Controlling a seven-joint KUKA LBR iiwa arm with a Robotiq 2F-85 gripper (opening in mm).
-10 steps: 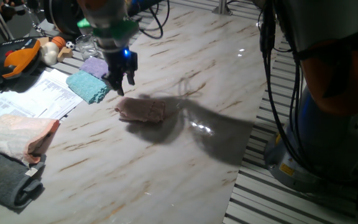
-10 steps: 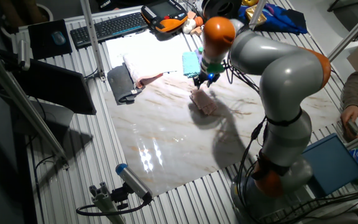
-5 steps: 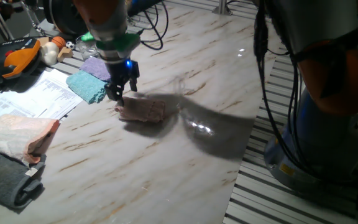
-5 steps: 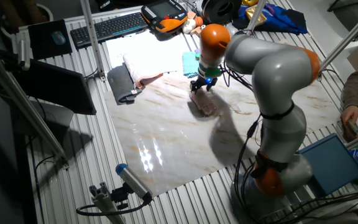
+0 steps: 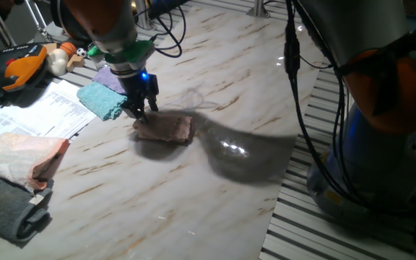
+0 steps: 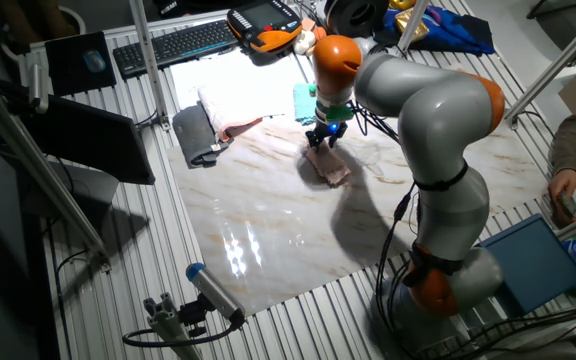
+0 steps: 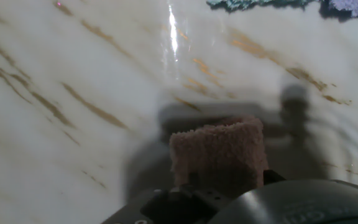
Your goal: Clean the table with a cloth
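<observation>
The small dusty-pink cloth [image 5: 167,128] lies flat on the white marble table [image 5: 222,65], left of its middle. It also shows in the other fixed view [image 6: 332,168] and in the hand view [image 7: 219,151], straight ahead of the hand. My gripper [image 5: 140,113] is down at the cloth's left end, with its fingertips at or on the cloth's edge. The fingers look slightly apart. In the other fixed view the gripper [image 6: 321,140] stands over the cloth's far end. The fingertips are hidden in the hand view.
A teal cloth [image 5: 102,101] and a lilac cloth [image 5: 110,76] lie just left of the gripper. Papers [image 5: 42,112], a pale peach cloth [image 5: 20,154], a dark grey cloth [image 5: 9,208] and an orange pendant [image 5: 22,65] fill the left side. The robot base [image 5: 381,144] stands at the right.
The gripper has moved straight down, from above the cloth's left end. The cloth has not moved.
</observation>
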